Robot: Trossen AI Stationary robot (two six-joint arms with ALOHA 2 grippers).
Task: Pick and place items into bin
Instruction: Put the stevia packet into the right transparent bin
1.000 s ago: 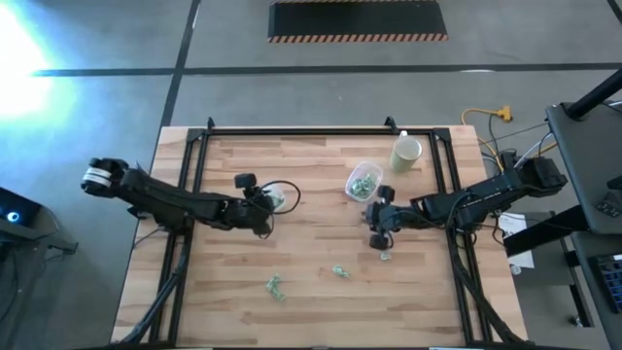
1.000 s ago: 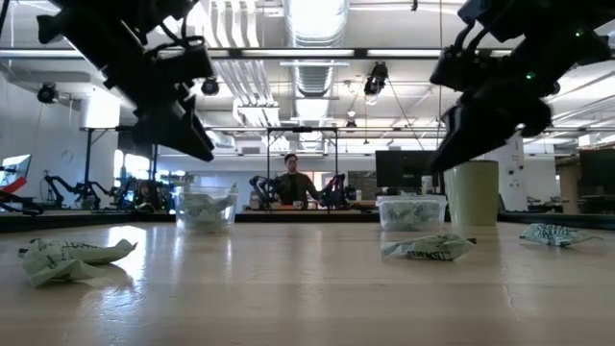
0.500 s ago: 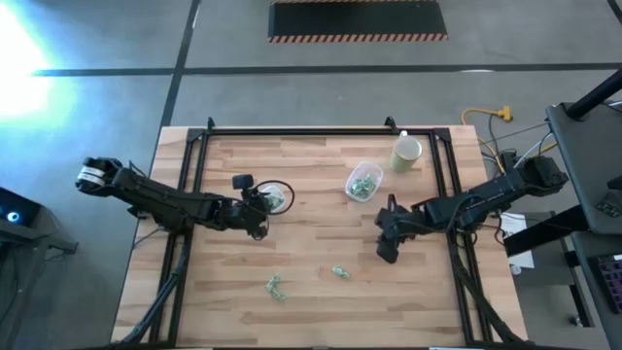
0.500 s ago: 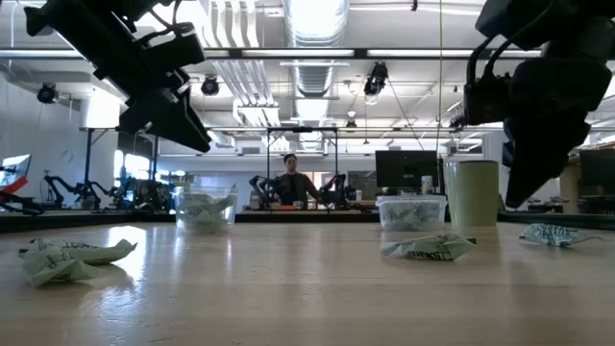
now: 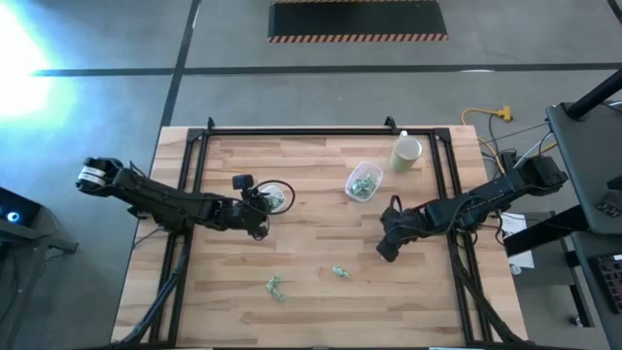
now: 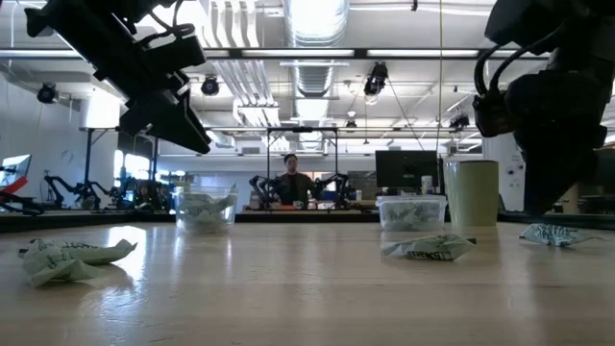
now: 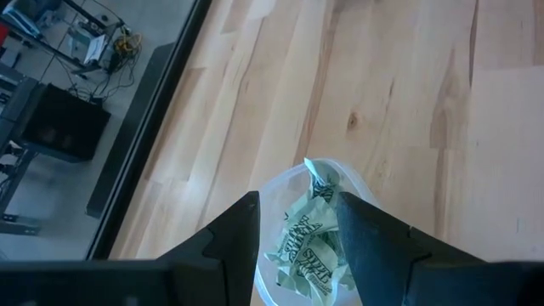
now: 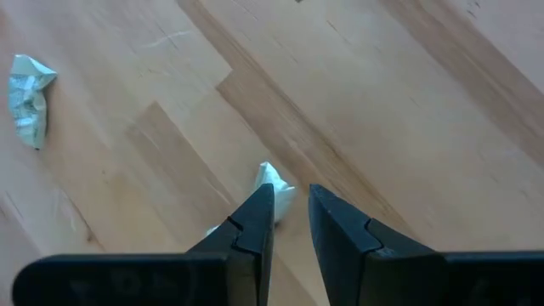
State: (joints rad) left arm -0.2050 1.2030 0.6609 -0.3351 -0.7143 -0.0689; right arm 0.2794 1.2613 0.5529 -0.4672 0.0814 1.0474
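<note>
Two clear tubs [image 5: 363,181] [image 5: 276,195], one cream cup [image 5: 405,153], and three loose green-and-white pieces [image 5: 275,287] [image 5: 340,271] [image 8: 274,189] on the table.
</note>
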